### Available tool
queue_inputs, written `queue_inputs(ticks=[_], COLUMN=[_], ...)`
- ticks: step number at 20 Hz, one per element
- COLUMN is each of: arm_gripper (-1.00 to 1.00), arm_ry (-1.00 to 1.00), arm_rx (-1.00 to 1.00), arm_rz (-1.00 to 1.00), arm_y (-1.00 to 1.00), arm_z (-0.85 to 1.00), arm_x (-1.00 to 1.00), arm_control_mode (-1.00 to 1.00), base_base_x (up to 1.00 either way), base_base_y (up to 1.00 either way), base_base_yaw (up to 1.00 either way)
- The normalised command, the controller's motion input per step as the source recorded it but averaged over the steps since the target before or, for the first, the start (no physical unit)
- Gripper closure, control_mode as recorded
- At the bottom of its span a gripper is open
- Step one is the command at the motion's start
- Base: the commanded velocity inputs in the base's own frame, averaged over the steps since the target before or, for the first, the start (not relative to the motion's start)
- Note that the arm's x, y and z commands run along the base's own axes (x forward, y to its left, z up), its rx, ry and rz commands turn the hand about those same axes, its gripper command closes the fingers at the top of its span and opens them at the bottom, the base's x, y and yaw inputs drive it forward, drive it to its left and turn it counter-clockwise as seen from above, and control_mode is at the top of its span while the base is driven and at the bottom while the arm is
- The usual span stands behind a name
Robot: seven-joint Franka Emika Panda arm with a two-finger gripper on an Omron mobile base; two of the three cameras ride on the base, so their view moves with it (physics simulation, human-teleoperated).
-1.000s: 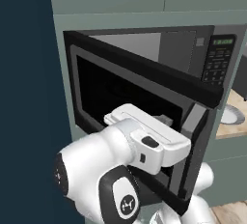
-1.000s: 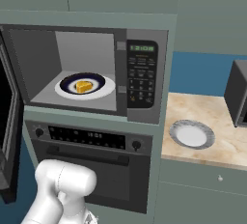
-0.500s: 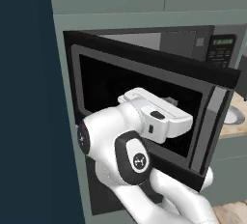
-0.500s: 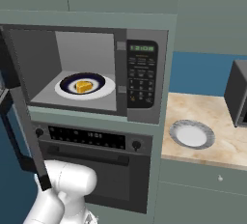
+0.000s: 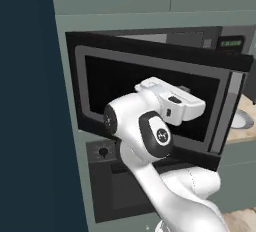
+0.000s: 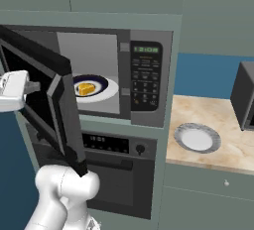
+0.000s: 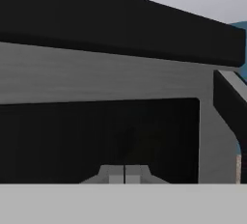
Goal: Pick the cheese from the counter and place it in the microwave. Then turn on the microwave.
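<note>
Cheese (image 6: pixel 86 88) sits on a dark-rimmed plate (image 6: pixel 105 91) inside the microwave (image 6: pixel 147 83). The microwave's door (image 6: pixel 47 95) stands half open, and the gripper (image 7: pixel 124 174), fingers clenched on nothing, presses against the door's outer face, opposite the cheese. Beside the microwave, the counter (image 6: pixel 237 147) bears an empty plate (image 6: pixel 196 138).

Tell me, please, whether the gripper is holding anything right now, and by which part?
Nothing is held. The gripper is shut and empty, up against the microwave door; the cheese lies on its plate inside.
</note>
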Motion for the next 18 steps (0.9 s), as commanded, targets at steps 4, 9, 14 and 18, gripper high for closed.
queue_inputs(ticks=[4,9,14,18], arm_gripper=[1.00,1.00,1.00,1.00], arm_ry=[-0.08,-0.10,-0.08,-0.05], arm_rx=[0.08,0.09,0.09,0.10], arm_rz=[0.13,0.15,0.16,0.14], arm_y=[-0.35,-0.36,-0.35,-0.42], arm_z=[0.00,0.00,0.00,0.00], arm_x=[0.59,0.43,0.37,0.61], arm_control_mode=[-1.00,-1.00,-1.00,-1.00], base_base_x=[0.00,0.00,0.00,0.00], base_base_y=[0.00,0.00,0.00,0.00], base_base_yaw=[0.00,0.00,0.00,0.00])
